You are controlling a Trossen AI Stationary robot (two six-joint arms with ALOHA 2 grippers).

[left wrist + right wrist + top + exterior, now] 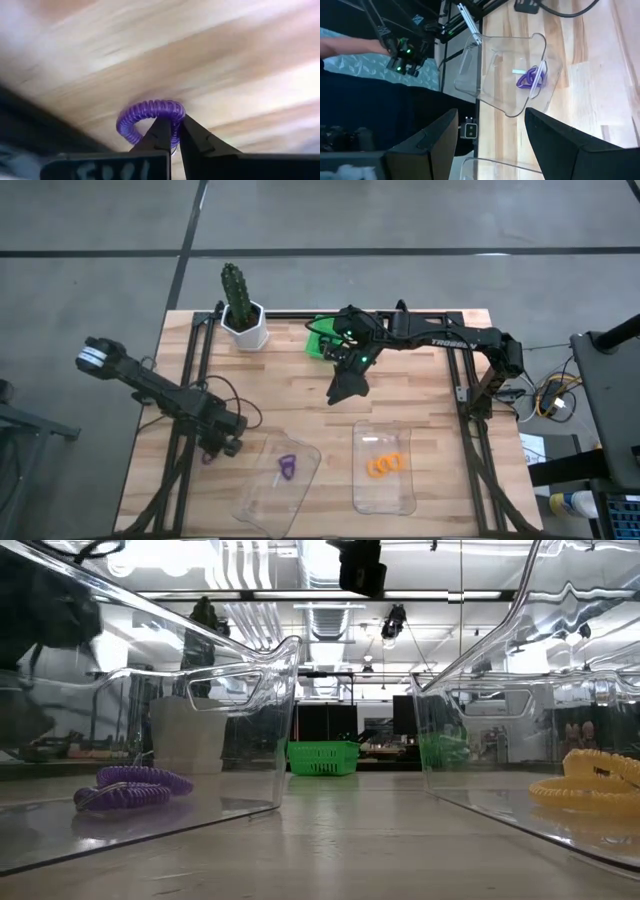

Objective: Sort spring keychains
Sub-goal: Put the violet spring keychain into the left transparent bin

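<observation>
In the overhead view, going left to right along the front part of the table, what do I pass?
Left gripper shut on a purple keychain → clear tray holding purple keychains → clear tray holding orange keychains.

The table (300,395) is pale wood, planked, with a smooth matt grain; the two trays (385,495) are clear, glossy plastic, catching bright reflections; the purple keychain (150,117) is a ribbed, shiny plastic coil; the orange ones (385,464) look alike; the left gripper (175,145) has smooth, matt black fingers (197,140).
</observation>
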